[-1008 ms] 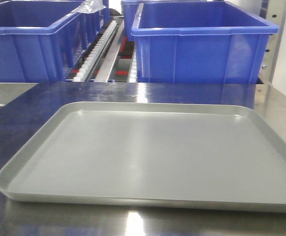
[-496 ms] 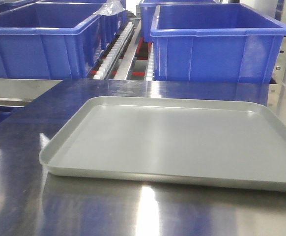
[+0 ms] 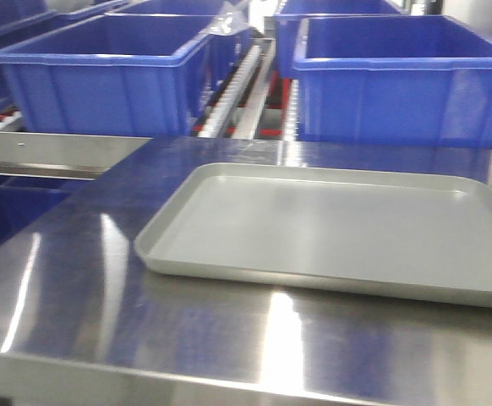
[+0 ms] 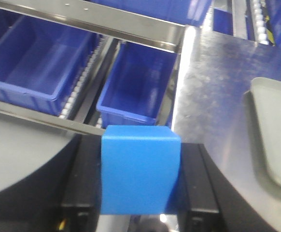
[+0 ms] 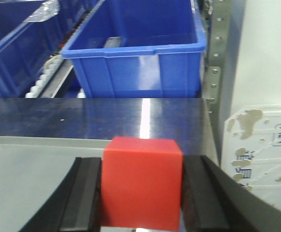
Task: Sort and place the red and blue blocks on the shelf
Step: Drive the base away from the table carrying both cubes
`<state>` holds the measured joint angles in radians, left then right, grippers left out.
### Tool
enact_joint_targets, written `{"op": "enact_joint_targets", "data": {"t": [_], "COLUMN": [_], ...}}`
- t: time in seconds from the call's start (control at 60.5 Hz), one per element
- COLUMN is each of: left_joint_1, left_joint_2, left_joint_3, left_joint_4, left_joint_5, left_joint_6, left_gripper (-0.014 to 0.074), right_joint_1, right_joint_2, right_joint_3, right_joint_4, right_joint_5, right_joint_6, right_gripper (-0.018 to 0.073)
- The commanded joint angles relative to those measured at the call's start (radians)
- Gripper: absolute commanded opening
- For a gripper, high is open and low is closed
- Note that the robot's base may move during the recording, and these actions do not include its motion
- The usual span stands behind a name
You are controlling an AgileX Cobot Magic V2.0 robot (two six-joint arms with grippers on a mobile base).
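The blue block (image 4: 139, 169) is clamped between the two black fingers of the left tool (image 4: 140, 188). The steel desk (image 4: 213, 92) and one corner of the grey tray (image 4: 275, 140) lie to its right. The red block (image 5: 141, 182), the only other cube, is pinched the same way in the right tool (image 5: 141, 203), in front of the tray's far rim. Beyond the desk, two large dark-blue bins form the front row, a left bin (image 3: 102, 85) and a right bin (image 3: 407, 80). Parts of others show behind them.
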<state>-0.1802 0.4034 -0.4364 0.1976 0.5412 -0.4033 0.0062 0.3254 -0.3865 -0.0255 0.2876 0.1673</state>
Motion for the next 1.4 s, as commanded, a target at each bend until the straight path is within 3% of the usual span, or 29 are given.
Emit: {"op": "enact_joint_targets", "data": {"t": [0.0, 1.388], "left_joint_1": [0.003, 0.003], "left_joint_2": [0.016, 0.016], "left_joint_3": [-0.029, -0.029], "left_joint_4": [0.009, 0.009], "left_joint_5": [-0.079, -0.079], "left_joint_6": [-0.004, -0.004], "left_gripper": [0.0124, 0.0124], "right_joint_1": [-0.006, -0.006], "right_joint_2": [0.009, 0.009], "right_joint_3": [-0.032, -0.032], "right_joint_4": [-0.012, -0.012], "right_joint_5": [-0.096, -0.096], "right_joint_6": [-0.003, -0.003], "right_gripper": [0.0057, 0.0057]}}
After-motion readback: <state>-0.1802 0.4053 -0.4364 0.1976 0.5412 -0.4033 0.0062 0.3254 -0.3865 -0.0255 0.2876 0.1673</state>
